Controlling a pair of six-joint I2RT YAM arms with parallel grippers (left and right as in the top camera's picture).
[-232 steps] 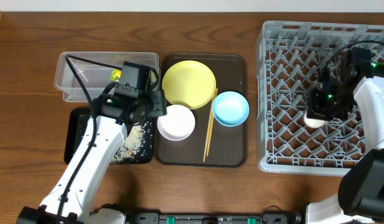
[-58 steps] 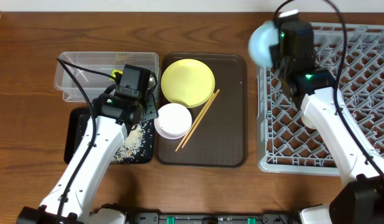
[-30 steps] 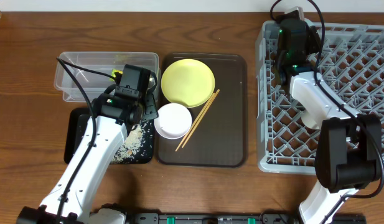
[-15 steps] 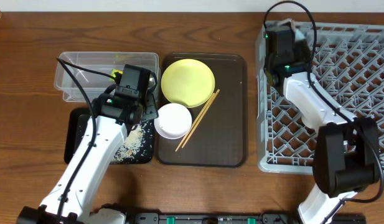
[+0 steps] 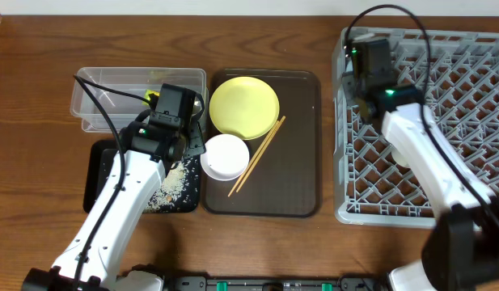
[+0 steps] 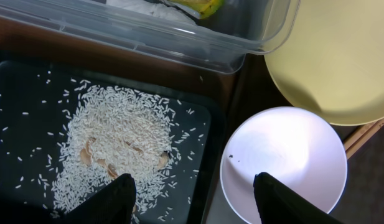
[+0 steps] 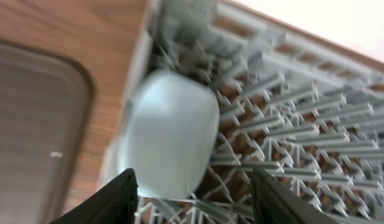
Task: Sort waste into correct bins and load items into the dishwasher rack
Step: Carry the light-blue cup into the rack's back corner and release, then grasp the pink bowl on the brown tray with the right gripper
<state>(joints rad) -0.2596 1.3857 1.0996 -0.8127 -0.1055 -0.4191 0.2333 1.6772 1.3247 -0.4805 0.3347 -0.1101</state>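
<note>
The dishwasher rack (image 5: 475,121) sits at the right of the surface (image 5: 39,48) in the overhead view, with the right arm over its far left corner. The yellow plate (image 5: 244,107), white bowl (image 5: 226,157) and chopsticks (image 5: 256,158) lie on the brown tray (image 5: 302,162). From the left wrist, the left tool (image 6: 195,183) hangs wide open and empty between the white bowl and the black tray (image 6: 17,81) of rice (image 6: 117,143). From the right wrist, the right tool (image 7: 193,177) is spread wide, gripping nothing, and the light-blue bowl (image 7: 167,140) stands on edge in the rack's corner just ahead of it.

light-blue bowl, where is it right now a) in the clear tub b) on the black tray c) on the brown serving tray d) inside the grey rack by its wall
d: the right wrist view shows the light-blue bowl among the pegs just inside the dishwasher rack wall.
</note>
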